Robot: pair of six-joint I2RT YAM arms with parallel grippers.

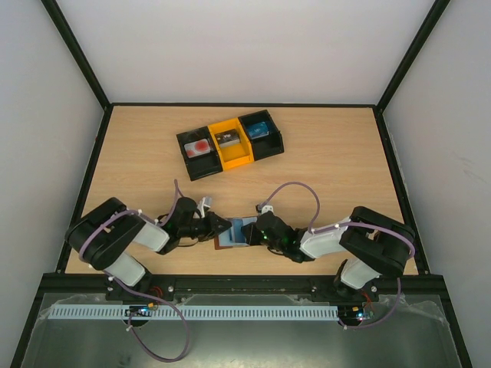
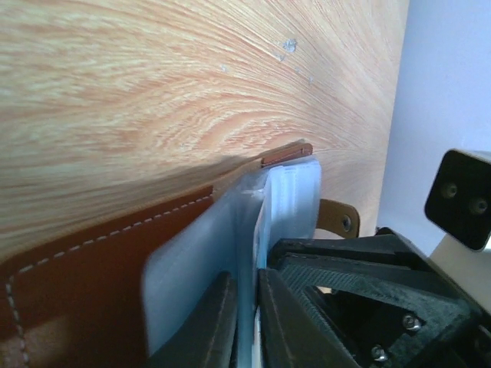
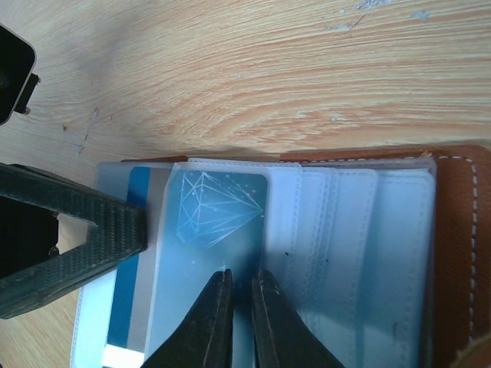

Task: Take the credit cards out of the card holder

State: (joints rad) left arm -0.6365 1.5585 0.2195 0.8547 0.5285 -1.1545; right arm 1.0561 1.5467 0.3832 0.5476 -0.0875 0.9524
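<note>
The brown card holder (image 1: pixel 223 241) lies open near the table's front edge, between my two arms. Its clear blue-grey sleeves fan out beside the leather (image 3: pixel 460 230). A blue credit card with a white line pattern (image 3: pixel 219 207) sits inside the top sleeve. Under that sleeve, a blue-and-grey striped credit card (image 3: pixel 123 307) sticks out to the left. My left gripper (image 2: pixel 247 276) is shut on a thin card edge at the holder (image 2: pixel 77 276). My right gripper (image 3: pixel 242 276) is slightly open, its tips resting on the patterned card's sleeve.
A three-part black-and-yellow tray (image 1: pixel 236 159) stands at the back centre with a card in each compartment, one of them whitish with a red mark (image 1: pixel 201 146). The holder's side tab (image 2: pixel 337 217) points toward the right arm. Black frame rails and white walls border the table.
</note>
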